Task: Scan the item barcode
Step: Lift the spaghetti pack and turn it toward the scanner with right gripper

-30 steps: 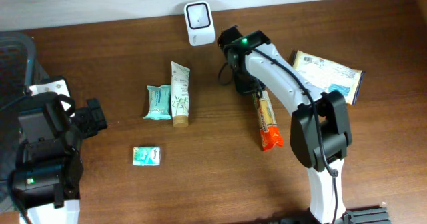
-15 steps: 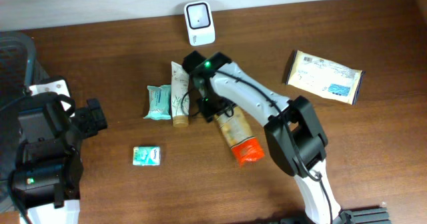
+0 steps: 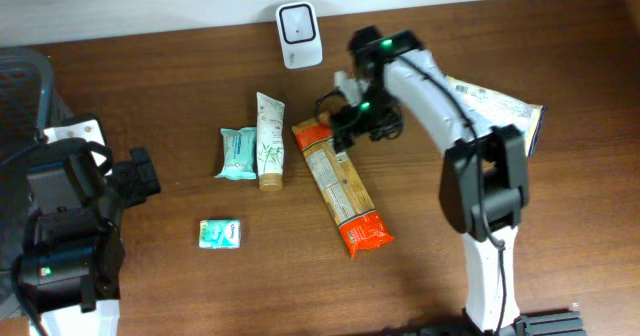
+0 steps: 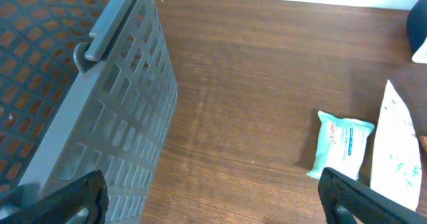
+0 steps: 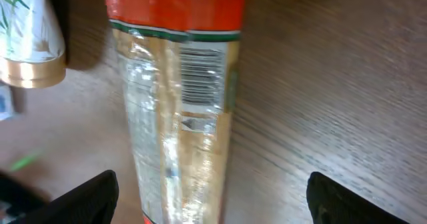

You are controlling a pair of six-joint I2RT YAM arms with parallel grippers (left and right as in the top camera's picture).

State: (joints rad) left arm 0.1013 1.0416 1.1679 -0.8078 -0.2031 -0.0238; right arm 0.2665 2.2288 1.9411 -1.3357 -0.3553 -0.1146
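The item, a long tan packet with orange ends [image 3: 340, 188], lies flat on the table right of the tube. Its barcode [image 5: 201, 84] faces up in the right wrist view. My right gripper [image 3: 345, 118] hovers over the packet's upper end, open, its fingertips [image 5: 75, 201] standing wide on either side of the packet [image 5: 180, 117] without touching it. The white scanner [image 3: 298, 34] stands at the table's back edge. My left gripper [image 3: 140, 173] rests open at the far left and holds nothing; in its wrist view the left gripper [image 4: 213, 204] shows nothing held between its jaws.
A cream tube [image 3: 269, 141] and a teal pack [image 3: 238, 153] lie left of the item, with a small teal pack [image 3: 220, 233] nearer the front. A pale flat package [image 3: 495, 111] lies at the right. A grey basket [image 4: 100, 104] stands beside my left gripper.
My right gripper carried the packet left toward the tube, opened and let it go on the table, then drew back to the right. The left arm has not moved.
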